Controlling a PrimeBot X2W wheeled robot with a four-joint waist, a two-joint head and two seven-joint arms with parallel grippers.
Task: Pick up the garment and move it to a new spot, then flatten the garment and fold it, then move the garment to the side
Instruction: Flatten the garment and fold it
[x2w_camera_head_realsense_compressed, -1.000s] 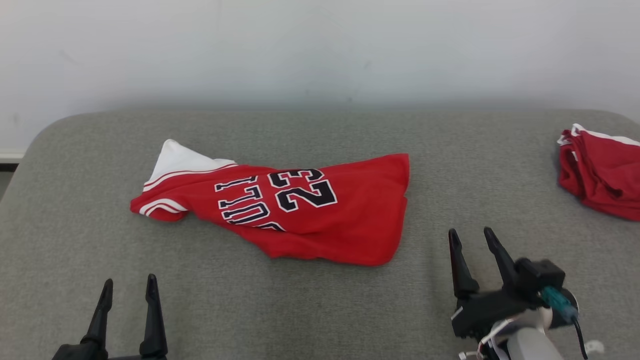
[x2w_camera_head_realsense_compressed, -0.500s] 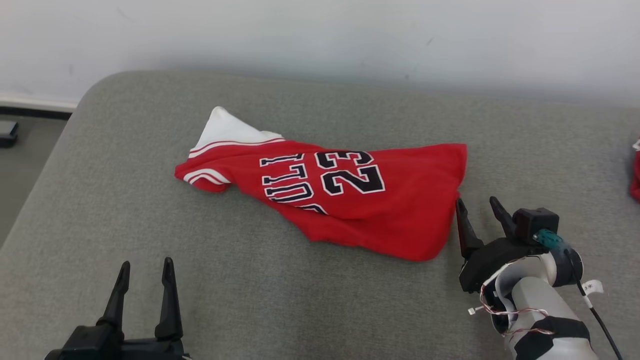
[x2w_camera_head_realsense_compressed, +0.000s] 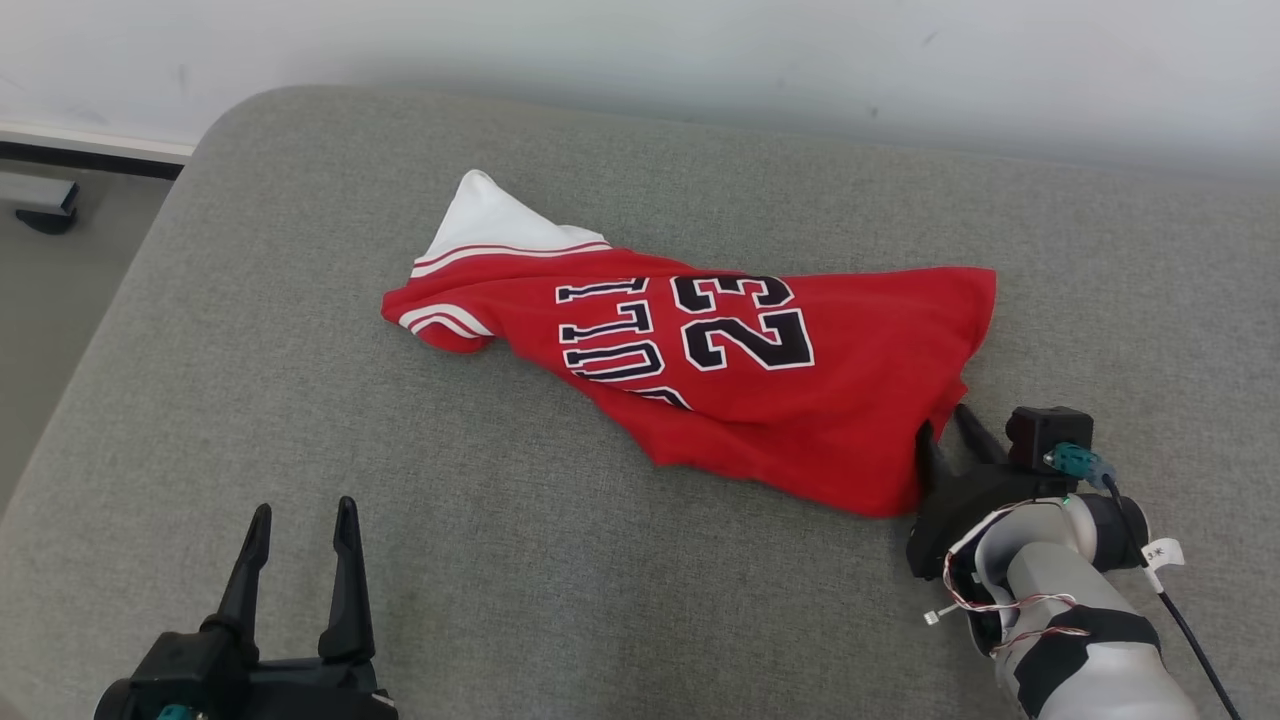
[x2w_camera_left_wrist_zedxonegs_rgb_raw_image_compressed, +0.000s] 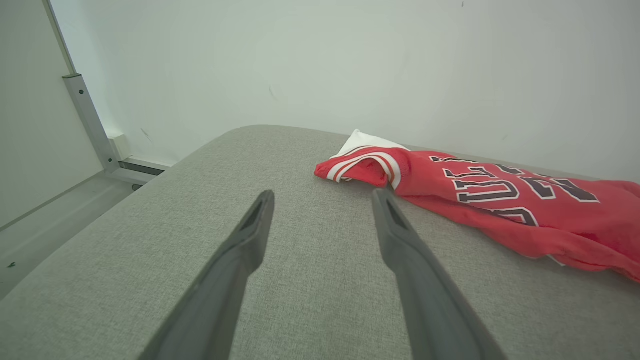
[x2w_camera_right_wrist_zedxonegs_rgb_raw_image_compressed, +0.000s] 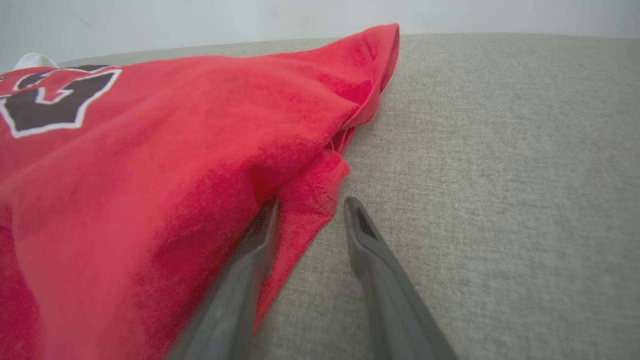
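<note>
Straddling hem of crumpled red fabric jersey (x2w_camera_head_realsense_compressed: 760, 400) with right gripper (x2w_camera_head_realsense_compressed: 942, 420), jaws apart. Idling left gripper (x2w_camera_head_realsense_compressed: 305, 508), likewise apart. Lifting, flattening, folding pending.

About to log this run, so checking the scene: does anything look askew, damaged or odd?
The red jersey lies crumpled and skewed on the grey padded surface, number sideways, white cloth poking out at one end. The right gripper has one finger under its bunched edge. No damage or spill shows.
</note>
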